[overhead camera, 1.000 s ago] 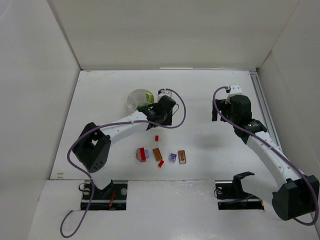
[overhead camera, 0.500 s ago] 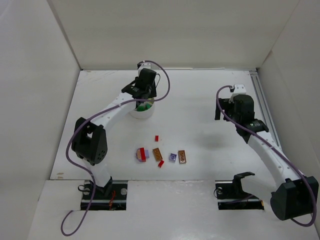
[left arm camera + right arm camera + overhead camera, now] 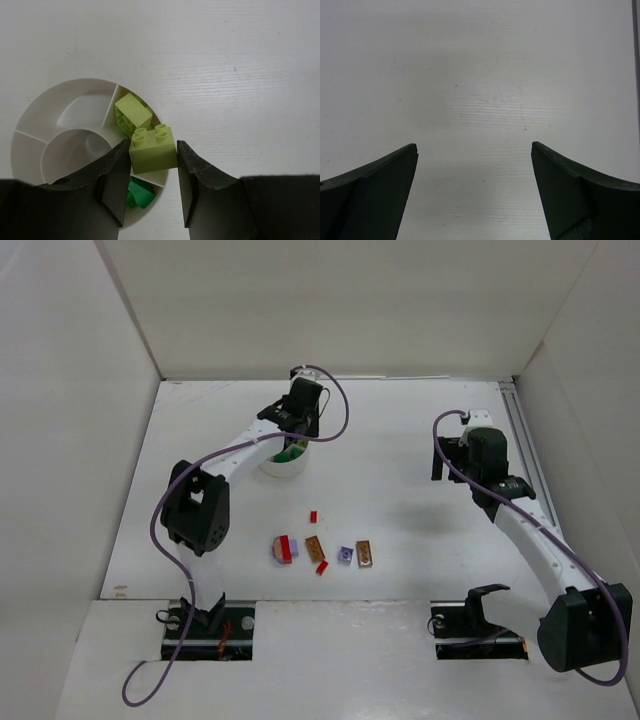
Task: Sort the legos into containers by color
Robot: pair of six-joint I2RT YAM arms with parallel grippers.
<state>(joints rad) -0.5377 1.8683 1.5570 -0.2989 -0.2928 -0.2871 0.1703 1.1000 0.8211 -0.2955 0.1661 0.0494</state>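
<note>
A pale yellow-green studded plastic brick (image 3: 152,147) is sitting clamped between the left fingers (image 3: 114,182), studs facing up. It is hanging over the edge of the low round white plastic tub (image 3: 65,87), above a spoke dividing two wedges. In the wedge just beyond it, a second pale yellow-green brick (image 3: 133,112) is lying tilted against the outer wall. In the neighbouring wedge, partly hidden under the left fingers, darker green bricks (image 3: 140,194) are lying together. The spokes are running out from a small white central cylinder (image 3: 75,150).

Seen from above, the tub is standing on the far left-centre part of the white bench (image 3: 420,420), with the left arm reaching over it. Nearer the arm bases and well apart from the tub, loose bricks are lying on the bench. These are a small red brick (image 3: 313,516) alone, then a rough row of a lavender-and-red cluster (image 3: 285,549), an orange-brown brick (image 3: 315,548) with a tiny red piece (image 3: 322,567) just beside it, a lavender brick (image 3: 345,554) and another orange-brown brick (image 3: 364,553).

The right fingers (image 3: 385,180) are standing wide apart, gripping nothing, hovering over bare bench on the right side, well apart from every brick.
</note>
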